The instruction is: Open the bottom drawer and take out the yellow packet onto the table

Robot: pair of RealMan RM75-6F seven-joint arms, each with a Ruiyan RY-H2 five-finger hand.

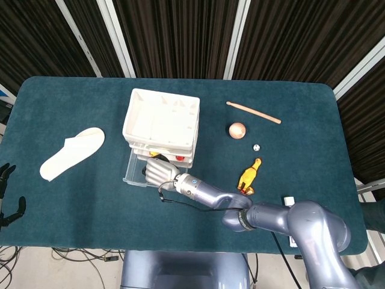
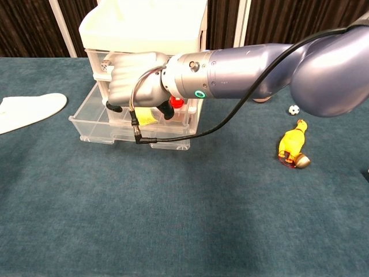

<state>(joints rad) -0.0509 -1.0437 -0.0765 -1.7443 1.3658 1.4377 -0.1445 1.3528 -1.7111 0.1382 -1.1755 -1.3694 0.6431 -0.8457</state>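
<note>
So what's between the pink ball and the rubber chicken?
A tiny black-and-white ball lies between the pink ball and the chicken, clearest in the head view.

Robot test lab or demo booth: table (image 1: 72, 198) covered in teal felt filling mid-frame, black pleated curtains (image 1: 180, 36) with white metal uprights (image 1: 115, 36) across the top, loose cables (image 1: 36, 256) on the floor at lower left, unrelated props scattered on the cloth.

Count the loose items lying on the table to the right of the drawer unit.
6, perhaps more hidden by the arm: a wooden stick at the back, a peach-coloured ball below it, a tiny black-and-white ball, a rubber chicken, a small gold-brown object at its feet, and a white bottle partly under the arm.
</note>
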